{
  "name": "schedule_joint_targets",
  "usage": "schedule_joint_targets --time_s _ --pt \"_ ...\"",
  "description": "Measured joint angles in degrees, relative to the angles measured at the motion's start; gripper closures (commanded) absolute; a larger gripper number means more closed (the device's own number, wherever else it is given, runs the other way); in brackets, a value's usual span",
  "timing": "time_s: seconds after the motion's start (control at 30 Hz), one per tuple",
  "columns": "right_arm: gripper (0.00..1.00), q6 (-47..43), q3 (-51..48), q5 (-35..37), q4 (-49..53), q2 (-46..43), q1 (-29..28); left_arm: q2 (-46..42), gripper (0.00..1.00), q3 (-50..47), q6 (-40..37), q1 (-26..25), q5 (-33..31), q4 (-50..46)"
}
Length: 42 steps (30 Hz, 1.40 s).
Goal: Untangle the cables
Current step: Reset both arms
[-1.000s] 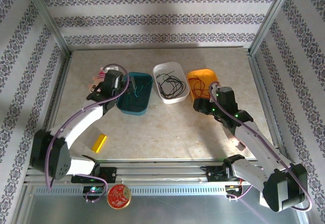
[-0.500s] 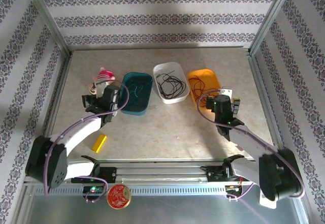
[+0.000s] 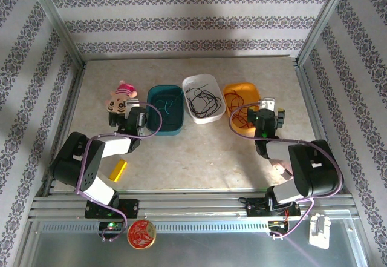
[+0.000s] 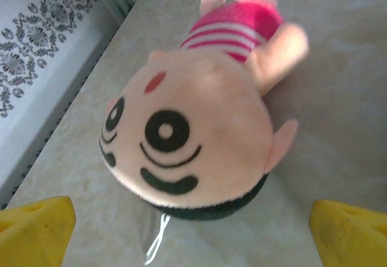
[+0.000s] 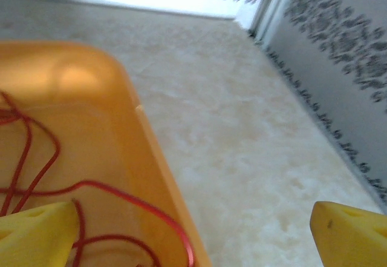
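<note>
Left arm: folded low over the counter [image 3: 199, 152], elbow drawn back to the near left corner, forearm level, wrist aimed at the far wall. A yellow block [image 3: 118, 170] lies behind the left tool [image 3: 127, 120], beside the forearm. The left tool [image 4: 193, 243] is spread wide, with its yellow fingertips [image 4: 36, 230] at the frame's two lower corners and nothing between them. Just ahead of it lies a plush [image 4: 193, 134], face up.

Right arm: folded likewise, wrist aimed at the far wall. The right tool [image 3: 269, 114] is also spread wide and empty [image 5: 193, 243].

- Orange tray [image 5: 78, 97]: ahead-left of the right tool, holding the red cable [image 5: 24, 152].
- White tray [image 3: 211, 77]: further left, holding the black cable [image 3: 202, 100].
- Teal tray [image 3: 175, 129]: just right of the left tool, holding the green cable [image 3: 164, 105].
</note>
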<state>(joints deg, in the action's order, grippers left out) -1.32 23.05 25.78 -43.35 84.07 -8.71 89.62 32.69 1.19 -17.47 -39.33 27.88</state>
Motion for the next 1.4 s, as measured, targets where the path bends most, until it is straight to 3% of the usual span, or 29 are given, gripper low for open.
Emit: schedule_joint_targets --time_s 0.13,0.43,0.8,1.4 --pt "0.02 1.27 -3.48 -7.19 -8.48 1.79 4.31 -0.94 0.01 -0.44 -0.61 1.31 4.24 1.79" --pt "0.02 1.60 -3.34 -13.55 -10.08 3.28 5.49 -3.34 0.01 -1.38 0.28 10.43 16.04 2.49" --pt "0.02 1.62 -3.28 -14.78 -10.12 3.28 5.49 1.09 0.01 -11.17 0.37 15.19 27.47 20.63" --pt "0.02 2.86 -2.80 -18.97 -10.03 3.28 7.08 1.64 0.01 -12.20 0.72 16.46 31.43 26.99"
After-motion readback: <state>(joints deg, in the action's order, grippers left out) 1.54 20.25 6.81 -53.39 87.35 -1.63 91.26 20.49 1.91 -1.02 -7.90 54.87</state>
